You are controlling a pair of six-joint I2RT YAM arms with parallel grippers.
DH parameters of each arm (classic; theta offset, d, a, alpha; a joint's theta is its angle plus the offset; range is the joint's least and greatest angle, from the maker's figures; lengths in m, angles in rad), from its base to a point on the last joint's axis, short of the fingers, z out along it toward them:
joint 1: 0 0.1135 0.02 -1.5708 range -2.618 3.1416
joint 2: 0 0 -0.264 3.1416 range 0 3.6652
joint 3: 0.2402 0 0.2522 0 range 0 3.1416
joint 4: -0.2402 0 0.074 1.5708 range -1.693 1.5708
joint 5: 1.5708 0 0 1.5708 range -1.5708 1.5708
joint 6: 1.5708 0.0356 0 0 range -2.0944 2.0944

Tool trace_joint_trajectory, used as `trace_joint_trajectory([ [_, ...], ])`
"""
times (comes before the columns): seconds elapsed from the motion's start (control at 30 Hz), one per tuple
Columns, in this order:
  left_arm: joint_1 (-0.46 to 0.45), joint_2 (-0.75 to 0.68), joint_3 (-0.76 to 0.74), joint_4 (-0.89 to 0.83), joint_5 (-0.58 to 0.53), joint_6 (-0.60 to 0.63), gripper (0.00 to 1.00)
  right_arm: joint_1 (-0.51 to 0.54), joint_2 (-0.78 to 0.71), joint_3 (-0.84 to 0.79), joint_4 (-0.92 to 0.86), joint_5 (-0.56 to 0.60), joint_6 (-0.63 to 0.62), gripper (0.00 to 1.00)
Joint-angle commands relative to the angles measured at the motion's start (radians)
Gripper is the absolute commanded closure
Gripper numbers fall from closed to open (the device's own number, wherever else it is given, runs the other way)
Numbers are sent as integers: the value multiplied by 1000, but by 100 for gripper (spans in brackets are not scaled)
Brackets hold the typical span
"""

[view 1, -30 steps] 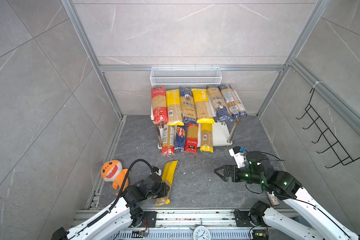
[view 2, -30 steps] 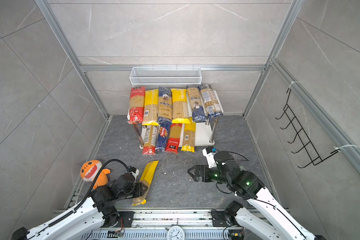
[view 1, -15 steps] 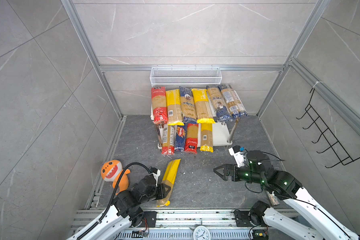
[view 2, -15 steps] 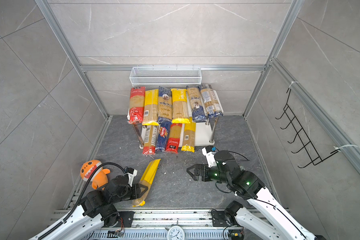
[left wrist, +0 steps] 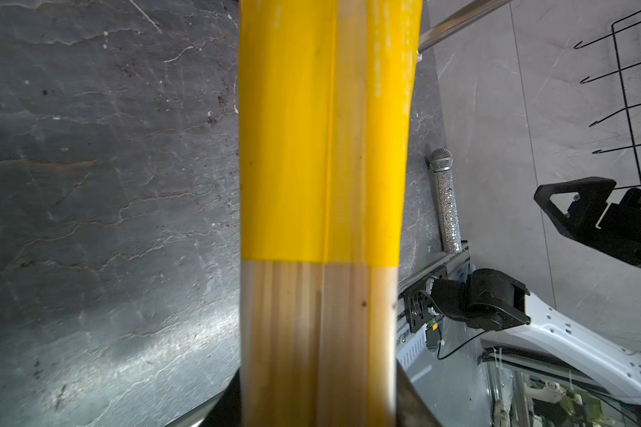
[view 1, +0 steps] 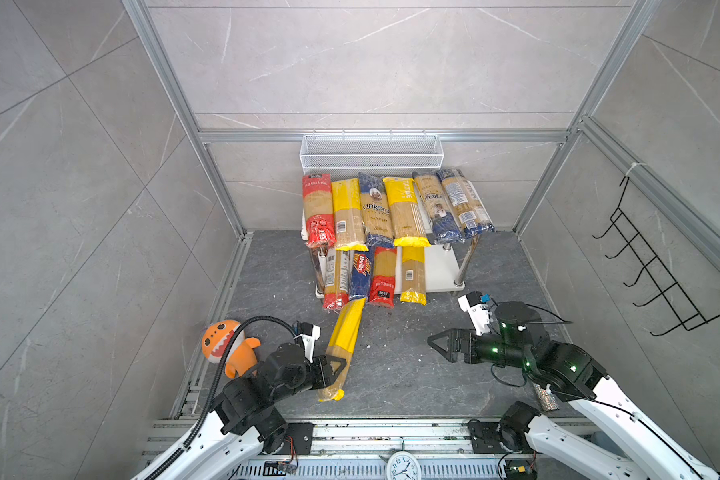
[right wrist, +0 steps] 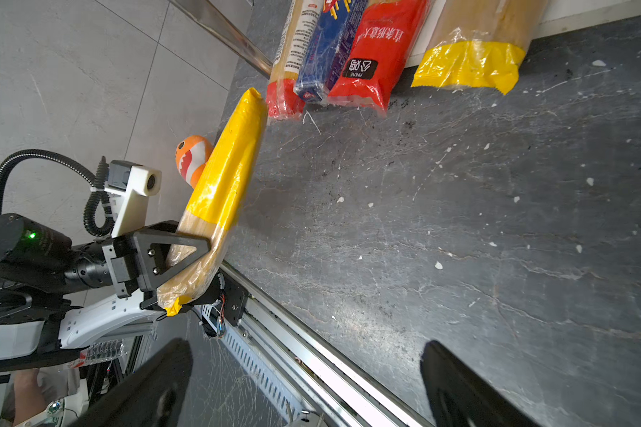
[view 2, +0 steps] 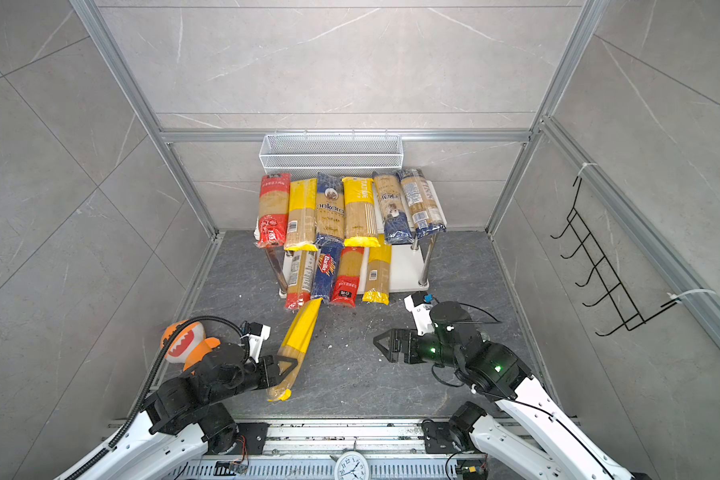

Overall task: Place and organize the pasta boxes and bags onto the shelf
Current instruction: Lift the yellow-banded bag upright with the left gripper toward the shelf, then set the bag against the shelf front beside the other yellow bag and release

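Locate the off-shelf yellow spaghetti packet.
In both top views the yellow spaghetti packet is left of centre, gripped by the left gripper, its far end near the lower row of the shelf.

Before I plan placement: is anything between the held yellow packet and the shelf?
Yes: at the yellow packet's tip lie the blue packet and red-ended packet; the lower board is bare on the right.
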State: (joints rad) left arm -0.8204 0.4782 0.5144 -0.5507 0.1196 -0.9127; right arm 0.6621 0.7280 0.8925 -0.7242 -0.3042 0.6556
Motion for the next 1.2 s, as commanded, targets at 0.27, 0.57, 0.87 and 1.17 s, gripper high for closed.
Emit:
trace_joint_trajectory([
  [0.27,23,323,207,460,91,98,100,5,-46,3,16,5,18,0],
  [0.57,181,632,292,793,323,-15,100,4,-108,1,-11,60,37,0],
  [0.87,200,939,492,989,389,-75,100,4,-154,21,-71,120,32,0],
  [1.17,220,1213,646,1214,405,-212,100,3,-170,6,-104,190,26,0],
])
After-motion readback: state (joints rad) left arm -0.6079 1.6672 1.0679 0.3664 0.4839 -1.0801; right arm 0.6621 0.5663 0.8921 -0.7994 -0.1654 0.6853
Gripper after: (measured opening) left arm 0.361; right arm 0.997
